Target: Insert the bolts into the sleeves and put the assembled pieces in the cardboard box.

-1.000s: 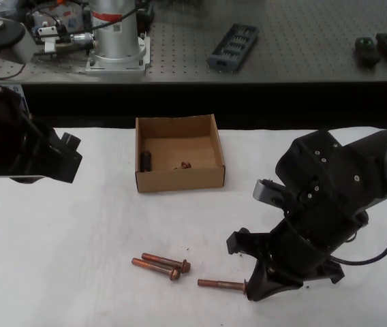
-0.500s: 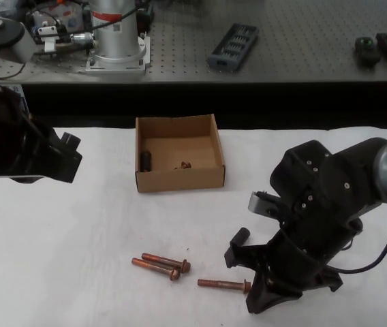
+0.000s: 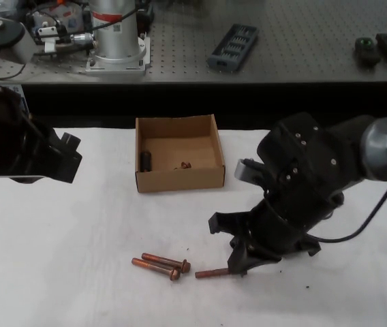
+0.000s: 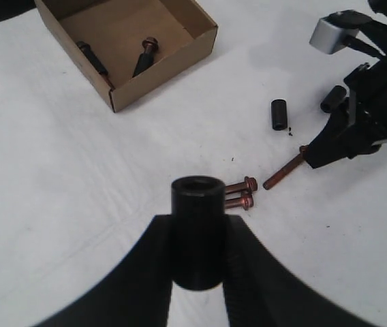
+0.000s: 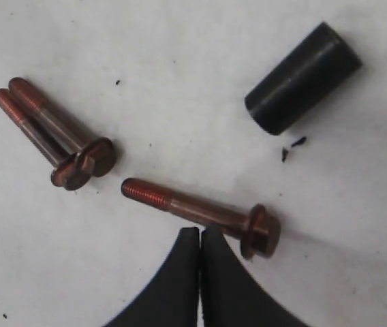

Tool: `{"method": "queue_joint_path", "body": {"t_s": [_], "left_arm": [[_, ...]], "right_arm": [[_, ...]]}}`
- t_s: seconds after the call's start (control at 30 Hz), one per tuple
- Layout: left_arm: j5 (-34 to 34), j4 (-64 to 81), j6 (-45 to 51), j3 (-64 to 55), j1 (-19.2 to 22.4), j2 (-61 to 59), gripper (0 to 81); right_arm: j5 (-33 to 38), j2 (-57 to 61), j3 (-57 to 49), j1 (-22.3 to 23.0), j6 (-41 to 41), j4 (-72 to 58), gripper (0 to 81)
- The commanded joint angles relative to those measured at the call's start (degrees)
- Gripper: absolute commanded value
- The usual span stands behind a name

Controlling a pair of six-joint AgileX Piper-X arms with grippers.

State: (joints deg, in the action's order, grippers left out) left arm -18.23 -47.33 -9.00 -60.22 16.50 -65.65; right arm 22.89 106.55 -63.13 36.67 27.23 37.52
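Bolt (image 3: pixel 212 272): copper-coloured, flanged head, threaded tip; lying flat, lower centre of the high view.
Sleeve (image 4: pixel 197 204): black, hollow, upright.
Left gripper (image 4: pixel 199 230): clamped on Sleeve.
Right gripper (image 5: pixel 199 240): fingers pressed together, empty, just beside Bolt.

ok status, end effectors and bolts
Left end effector shut on a sleeve. Right end effector shut, empty, beside a loose bolt. Bolt pair and spare sleeve lie close by, none in the way.

Open cloth (image 5: pixel 180 61) around lone bolt (image 5: pixel 200 212); paired bolts (image 5: pixel 57 133) and loose sleeve (image 5: pixel 302 78) nearby.
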Motion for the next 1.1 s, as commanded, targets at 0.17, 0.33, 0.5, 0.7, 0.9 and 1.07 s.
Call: {"method": "queue_joint_path", "body": {"t_s": [0.17, 0.33, 0.5, 0.7, 0.9, 1.07], "left_arm": [[-0.18, 0.72, 0.49, -0.17, -0.11, 3.02, 0.6], [-0.03, 0.72, 0.04, -0.17, -0.11, 3.36, 0.6], [-0.03, 0.72, 0.04, -0.17, -0.11, 3.36, 0.6], [-0.03, 0.72, 0.04, -0.17, -0.11, 3.36, 0.6], [-0.03, 0.72, 0.04, -0.17, -0.11, 3.36, 0.6], [-0.03, 0.72, 0.04, -0.17, -0.11, 3.36, 0.6]], "right_arm": [[3.62, 2.36, -0.73, -0.02, -0.74, 0.61, 1.9], [3.63, 2.36, -0.73, -0.02, -1.14, 0.88, 1.9], [3.47, 2.36, -0.73, -0.89, -1.28, 1.2, 1.9], [1.53, 2.17, -0.73, -1.55, -5.33, 4.63, 1.9], [-3.62, 2.01, -0.73, -2.48, -11.11, 10.81, 1.9], [-4.33, 2.01, -1.37, -3.95, -11.45, 10.92, 1.9]]}}
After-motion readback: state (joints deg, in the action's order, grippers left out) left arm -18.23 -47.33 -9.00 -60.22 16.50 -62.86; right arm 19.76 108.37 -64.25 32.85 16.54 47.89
